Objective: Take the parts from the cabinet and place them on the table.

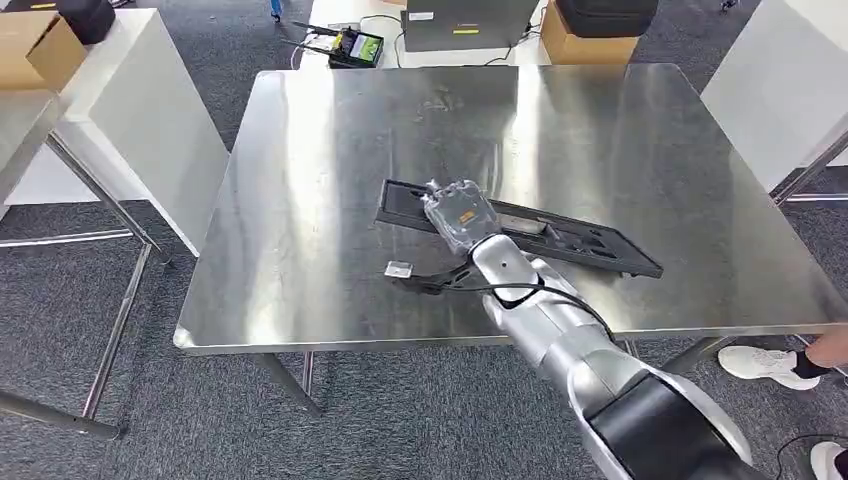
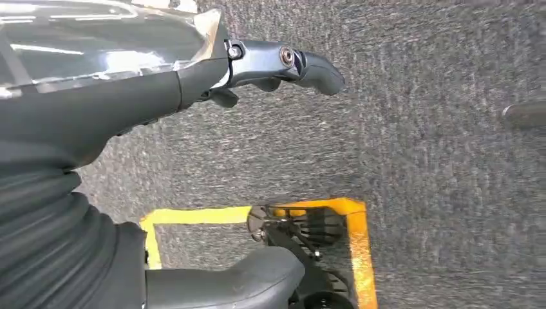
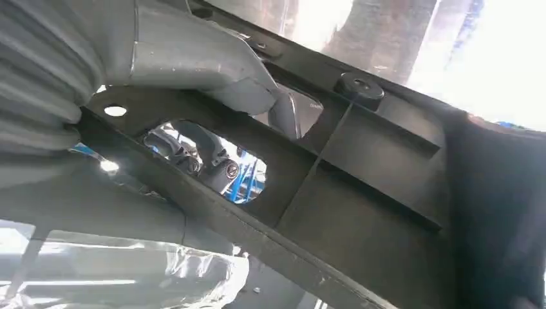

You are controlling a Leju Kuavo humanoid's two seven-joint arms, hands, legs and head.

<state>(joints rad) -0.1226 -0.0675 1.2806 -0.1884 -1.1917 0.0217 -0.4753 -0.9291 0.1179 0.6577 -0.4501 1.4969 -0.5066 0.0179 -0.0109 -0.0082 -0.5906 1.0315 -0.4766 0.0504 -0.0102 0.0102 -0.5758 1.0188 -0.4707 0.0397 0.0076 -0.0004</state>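
Plastic is what the long black part (image 1: 560, 235) is looking like, a flat ribbed panel with cut-outs, so it is probably handling light and stiff but awkward by its length, best gripped along an edge or through an opening. It is held above the steel surface (image 1: 300, 150) by the right hand (image 1: 458, 215), whose thumb (image 3: 193, 61) is pressing on the panel's rim, seemingly gripping it. Left hand (image 2: 270, 64) is hanging over the carpet, holding nothing, fingers partly curled.
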